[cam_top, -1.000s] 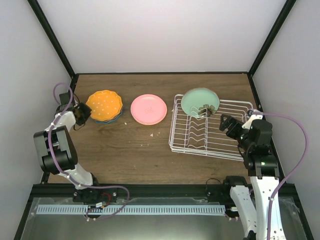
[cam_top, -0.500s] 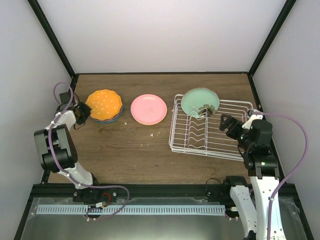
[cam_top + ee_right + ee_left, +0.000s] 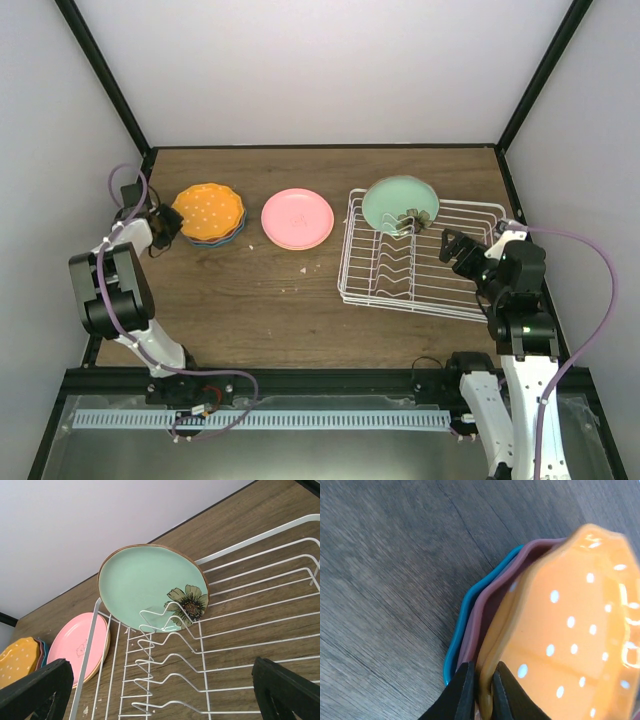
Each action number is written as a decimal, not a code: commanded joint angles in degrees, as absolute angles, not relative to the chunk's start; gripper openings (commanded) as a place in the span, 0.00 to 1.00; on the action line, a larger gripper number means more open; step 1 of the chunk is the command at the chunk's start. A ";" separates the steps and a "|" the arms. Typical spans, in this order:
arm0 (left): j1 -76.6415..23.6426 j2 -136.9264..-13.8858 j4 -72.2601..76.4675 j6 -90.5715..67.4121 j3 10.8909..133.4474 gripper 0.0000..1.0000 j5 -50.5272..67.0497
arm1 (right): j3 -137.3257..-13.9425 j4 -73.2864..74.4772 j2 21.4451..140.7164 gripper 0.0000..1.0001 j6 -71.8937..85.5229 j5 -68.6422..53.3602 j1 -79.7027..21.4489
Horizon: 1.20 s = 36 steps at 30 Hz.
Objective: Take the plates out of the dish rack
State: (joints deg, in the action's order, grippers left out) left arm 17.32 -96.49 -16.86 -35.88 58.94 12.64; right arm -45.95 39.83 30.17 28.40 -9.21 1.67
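Observation:
My left gripper [image 3: 484, 696] is shut on the rim of the dotted orange plate [image 3: 570, 620], which tops a stack over a maroon plate [image 3: 481, 617] and a teal plate [image 3: 456, 647]. From above, this left gripper [image 3: 165, 228] sits at the stack's left edge [image 3: 208, 208]. A pink plate [image 3: 297, 217] lies flat mid-table on a peach plate whose rim [image 3: 101, 658] shows beneath it. The mint green flower plate [image 3: 150, 585] stands upright at the far left end of the dish rack [image 3: 250, 541]. Over the rack's right side my right gripper [image 3: 160, 682] hangs open, holding nothing.
The white wire rack [image 3: 345, 255] takes up the table's right half, its upright dividers [image 3: 165, 670] bare in front of the mint plate. A few crumbs [image 3: 304, 268] lie on the wood just in front of the pink plate. Walls close in the table on three sides.
The left arm's upper links have shifted slightly. The plates and the right arm stay where they were.

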 commanded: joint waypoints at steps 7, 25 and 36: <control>17.34 -95.57 -15.37 -35.43 61.93 0.46 13.09 | -45.90 39.95 29.53 1.00 28.83 -8.87 1.14; 13.38 -98.24 -1.44 -25.03 82.91 0.75 10.53 | -46.05 40.00 28.80 1.00 28.81 -9.15 1.14; -15.22 -123.87 -3.78 0.77 119.97 0.74 40.34 | -47.28 41.17 28.67 1.00 29.21 -9.71 1.14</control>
State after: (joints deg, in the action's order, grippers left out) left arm -8.12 -116.27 -0.71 -9.72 111.26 29.65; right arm -45.91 40.49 29.32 28.40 -9.41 1.67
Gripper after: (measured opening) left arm 0.740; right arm 0.997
